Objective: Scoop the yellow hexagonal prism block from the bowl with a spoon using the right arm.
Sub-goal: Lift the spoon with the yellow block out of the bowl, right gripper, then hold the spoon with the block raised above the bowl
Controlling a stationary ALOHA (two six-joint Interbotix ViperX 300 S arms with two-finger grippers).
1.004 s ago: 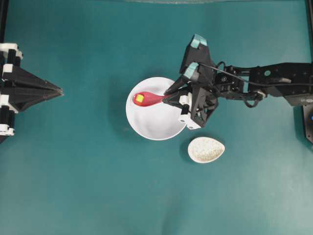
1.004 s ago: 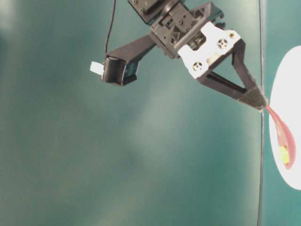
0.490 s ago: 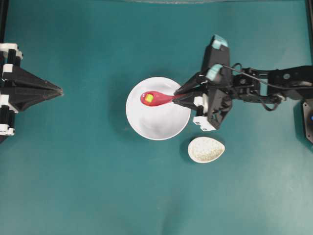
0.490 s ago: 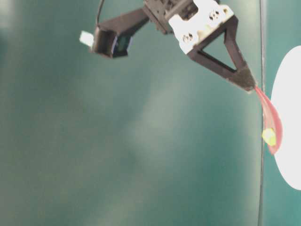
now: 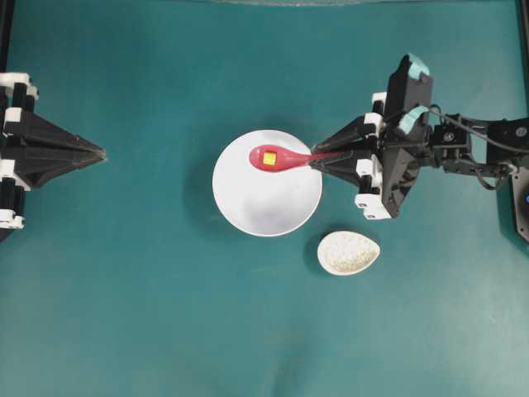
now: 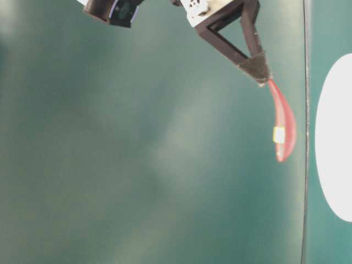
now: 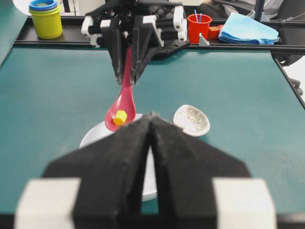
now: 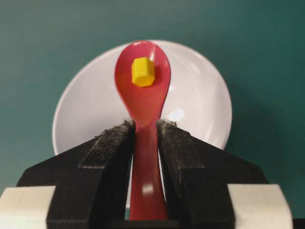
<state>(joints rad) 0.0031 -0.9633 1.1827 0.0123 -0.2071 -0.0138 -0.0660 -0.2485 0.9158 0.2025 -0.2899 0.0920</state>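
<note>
Right wrist view: the right gripper (image 8: 145, 131) has its jaws clamped on the handle of the pink-red spoon (image 8: 143, 90), which carries the yellow block (image 8: 142, 72) in its scoop, raised above the white bowl (image 8: 200, 102). In the overhead view a speckled dish (image 5: 349, 253) sits just beside the bowl on the teal bench (image 5: 165, 314). The left gripper (image 7: 151, 125) rests well apart, jaws pressed together and empty.

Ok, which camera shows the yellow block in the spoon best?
The right wrist view: the yellow hexagonal block sits large and sharp in the spoon scoop. Overhead shows a tiny yellow square; table-level a blurred pale patch; left wrist a small block partly above its own gripper.
</note>
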